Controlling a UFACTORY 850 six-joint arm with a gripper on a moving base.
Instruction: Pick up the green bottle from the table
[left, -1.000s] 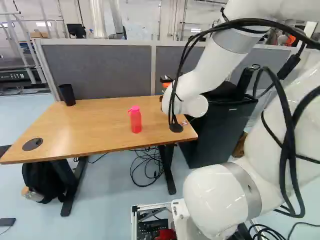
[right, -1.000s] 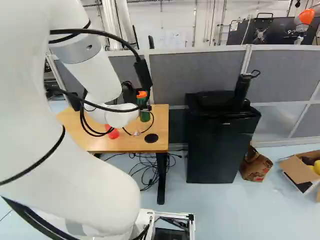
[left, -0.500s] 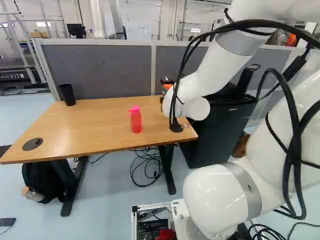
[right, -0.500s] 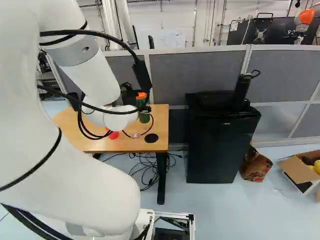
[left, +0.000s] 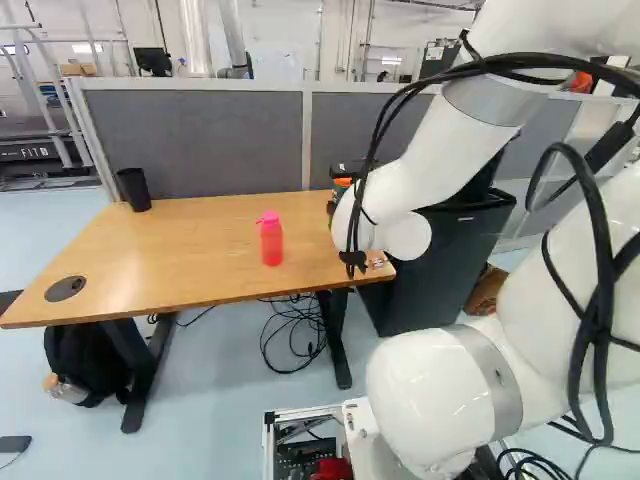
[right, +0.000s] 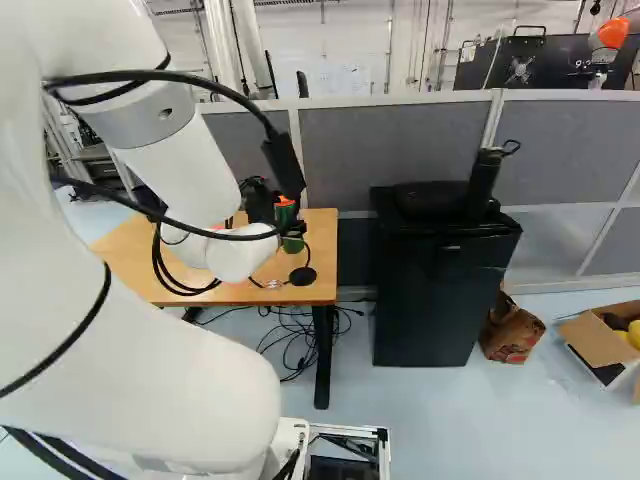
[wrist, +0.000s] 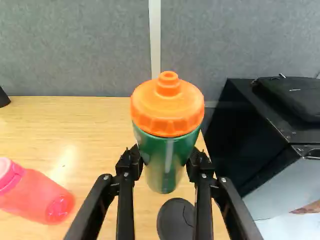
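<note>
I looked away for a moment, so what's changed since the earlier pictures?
The white robot arm, its black two-fingered hand and the green bottle with the orange lid held in it have shifted together: downward in both base views, and rightward in the left one. No fresh grasp or release shows. The pink plastic bottle and wooden table stayed put.

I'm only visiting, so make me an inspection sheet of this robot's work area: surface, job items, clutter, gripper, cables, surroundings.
Surface: wooden table, no spills seen.
Job's things: green bottle with orange lid, between the gripper's fingers.
Clutter: pink bottle and black cup on the table.
Gripper: closed on the green bottle from two sides.
Cables: black loops on the arm; tangle on the floor.
Surroundings: gray partition behind the table; black cabinet beside it.
</note>
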